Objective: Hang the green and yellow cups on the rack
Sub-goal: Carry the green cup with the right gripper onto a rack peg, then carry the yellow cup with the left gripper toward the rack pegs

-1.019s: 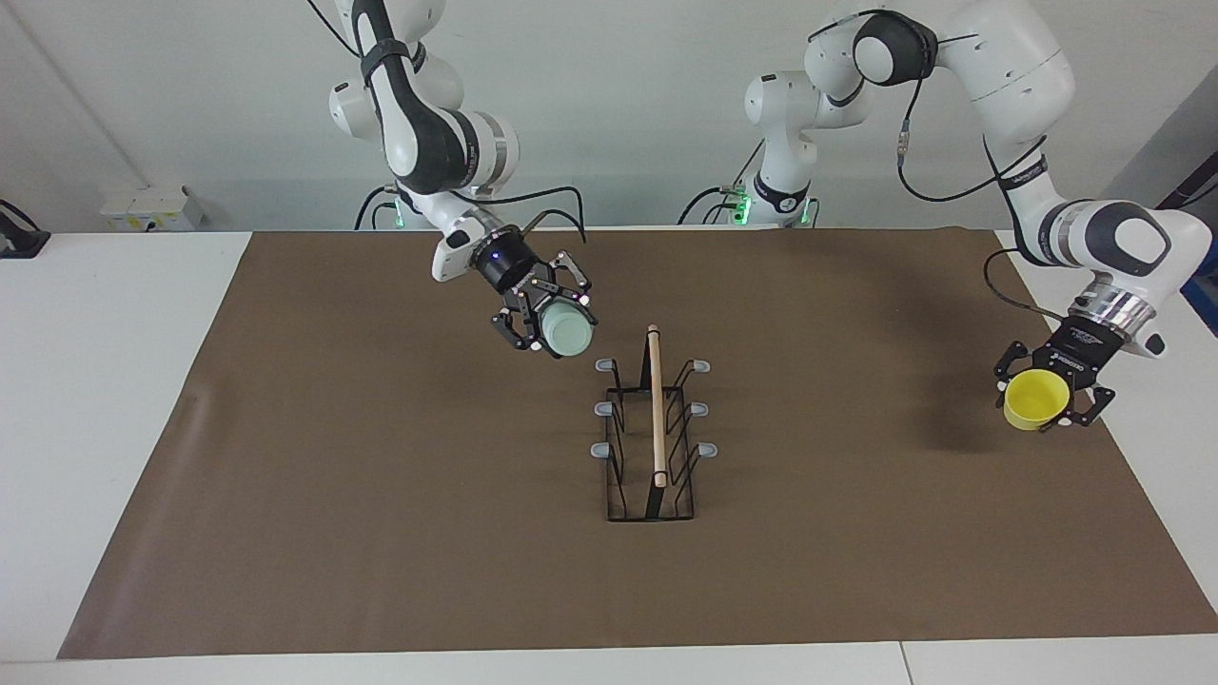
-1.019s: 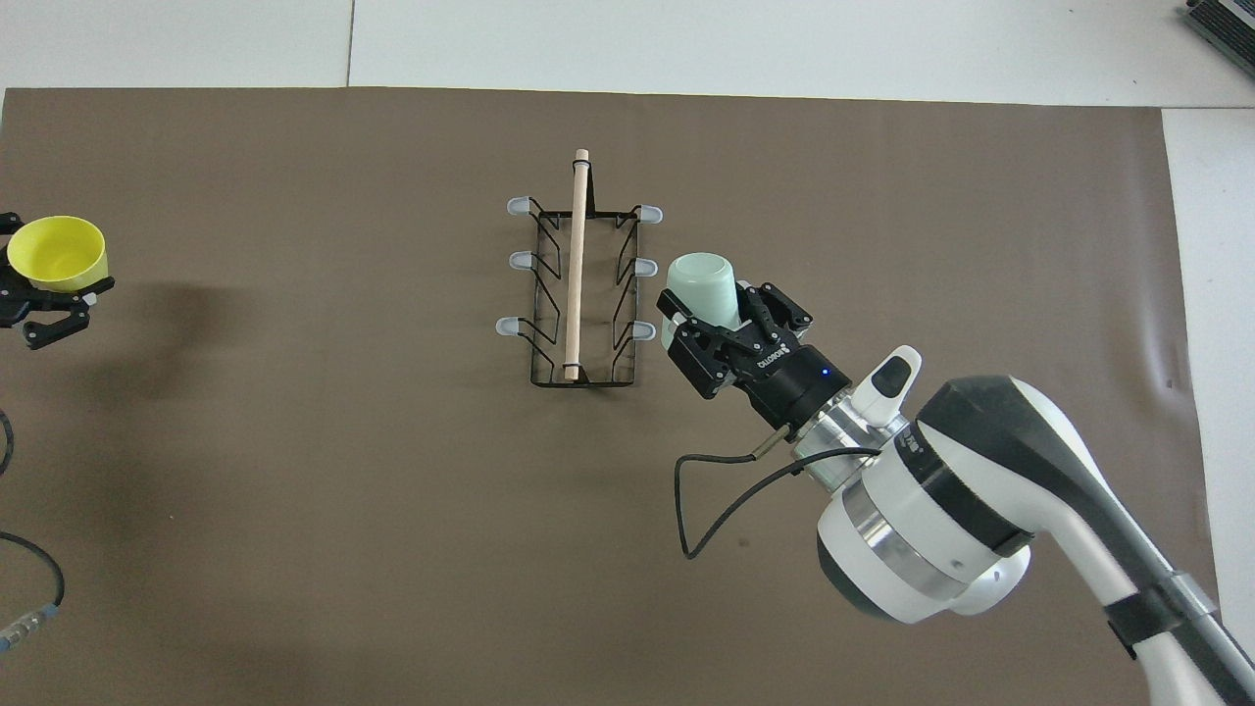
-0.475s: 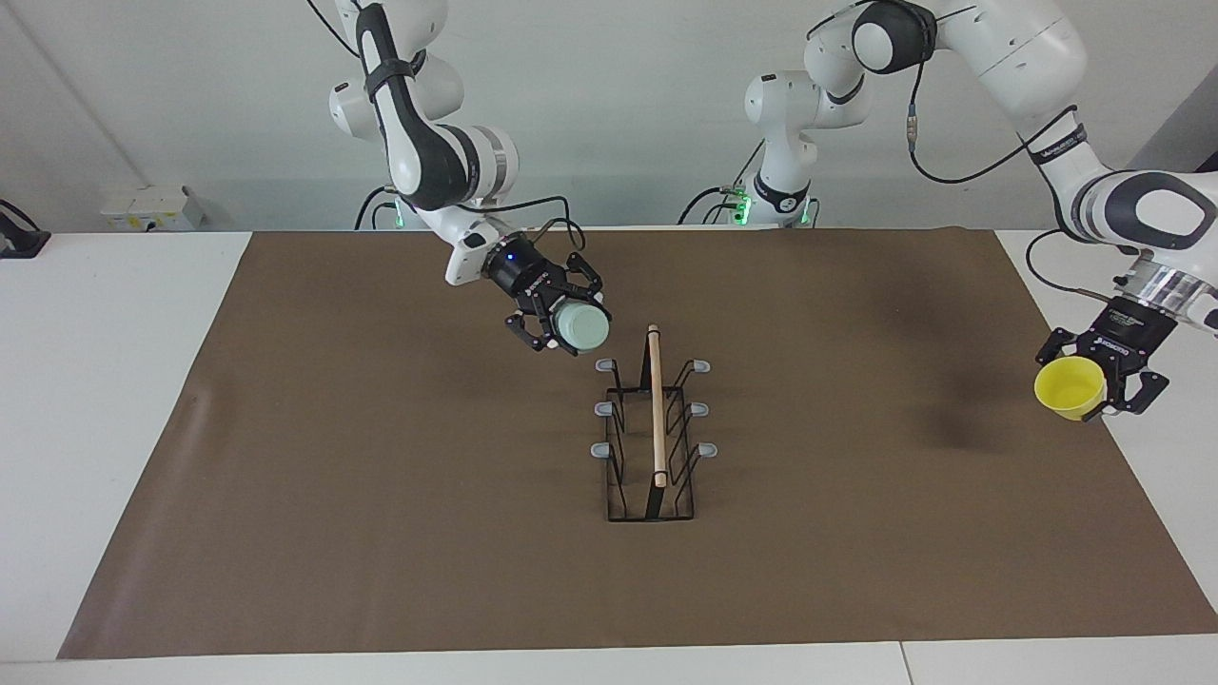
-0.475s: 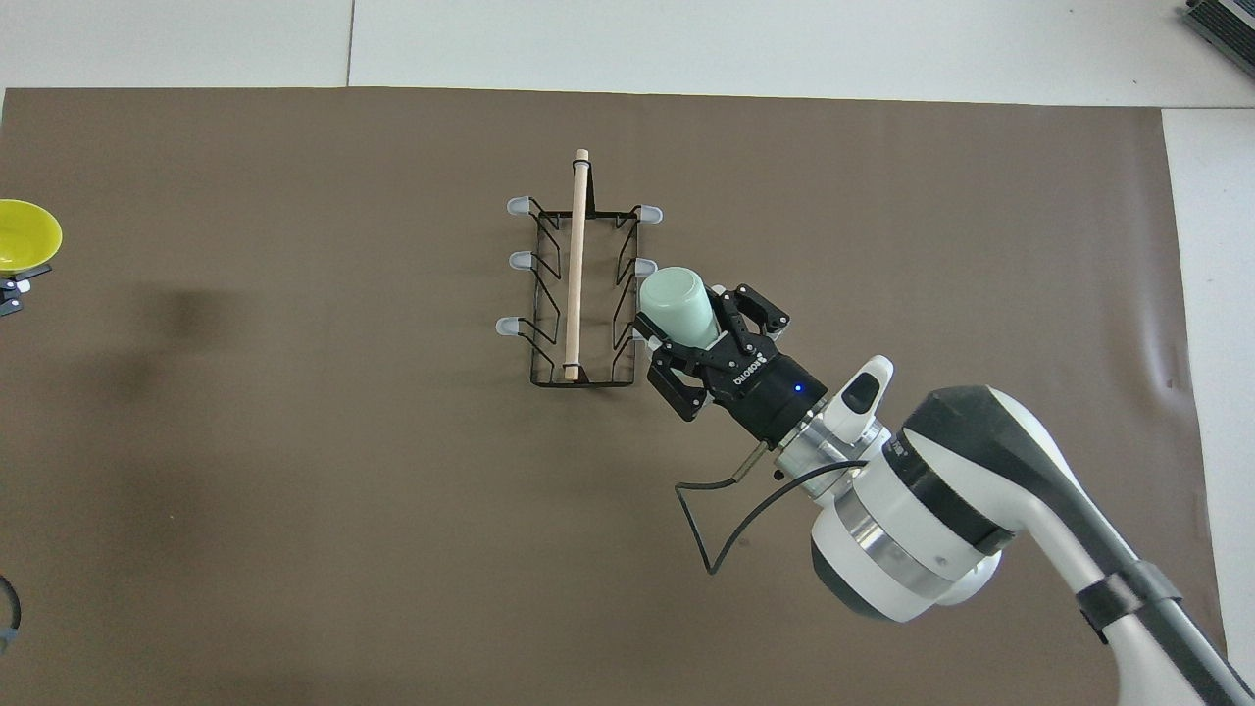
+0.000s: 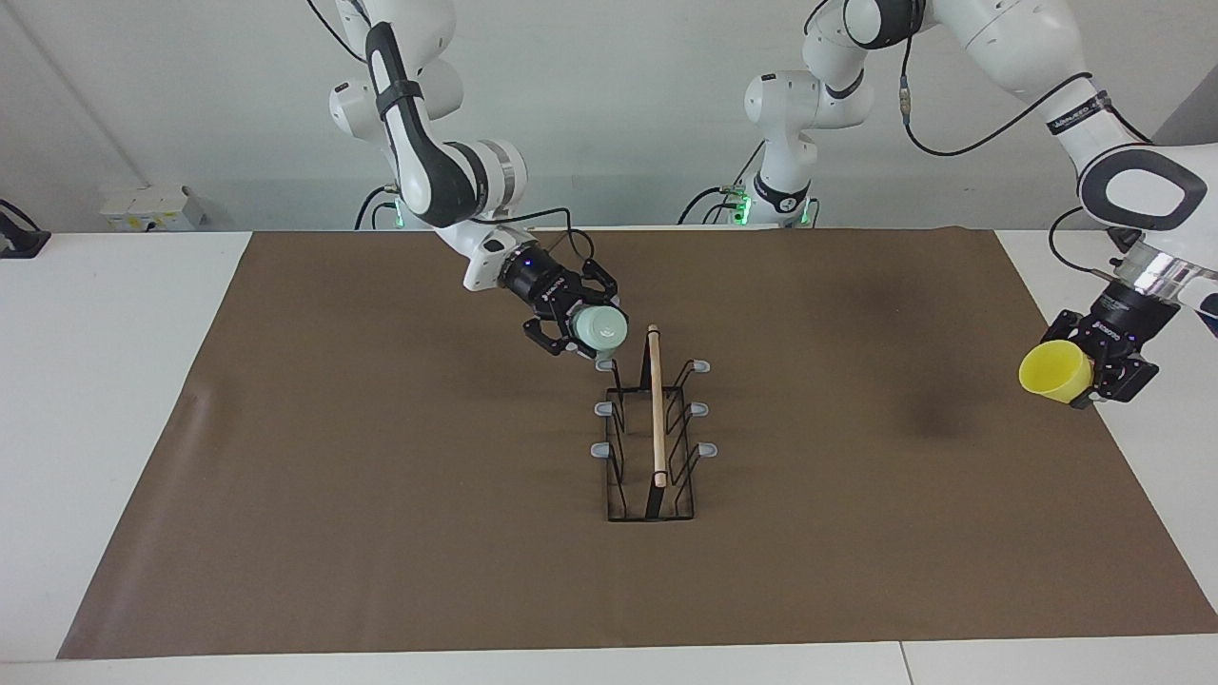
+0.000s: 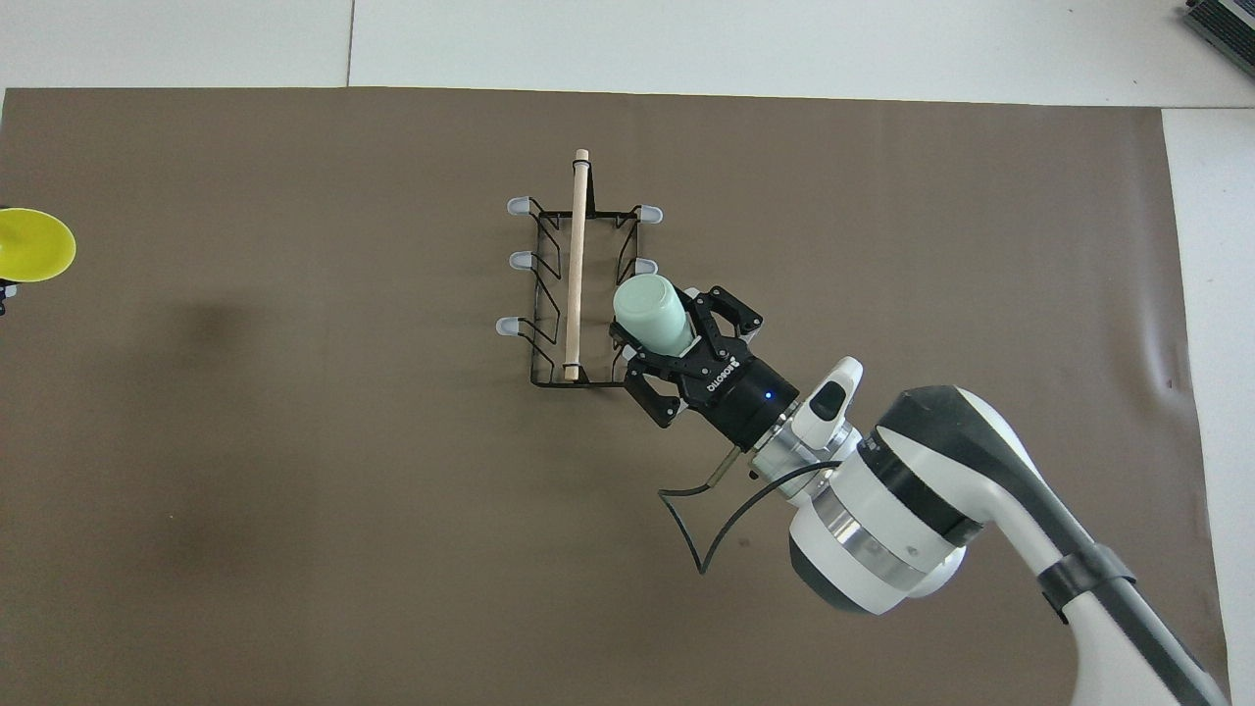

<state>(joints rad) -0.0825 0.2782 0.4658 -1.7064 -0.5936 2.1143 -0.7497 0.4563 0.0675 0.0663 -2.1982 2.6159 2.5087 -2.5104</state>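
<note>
The black wire rack (image 5: pixel 623 480) (image 6: pixel 545 294) with a wooden rod (image 5: pixel 656 409) along its top stands mid-mat. My right gripper (image 5: pixel 582 335) (image 6: pixel 677 335) is shut on the pale green cup (image 5: pixel 602 328) (image 6: pixel 649 312), which is tilted with its closed base toward the rack. That cup hangs just over the grey-tipped prong (image 5: pixel 605 364) closest to the robots on the right arm's side. My left gripper (image 5: pixel 1085 373) is shut on the yellow cup (image 5: pixel 1051 371) (image 6: pixel 34 245), raised over the mat's edge at the left arm's end.
A brown mat (image 5: pixel 381 476) covers most of the white table (image 5: pixel 114 381). A white power strip (image 5: pixel 152 207) lies at the table's edge nearest the robots, at the right arm's end. The rack's other prongs (image 5: pixel 702 449) carry nothing.
My right gripper has carried the green cup toward the rack and down over its nearest prong. The left gripper has swung the yellow cup outward and turned it onto its side.
</note>
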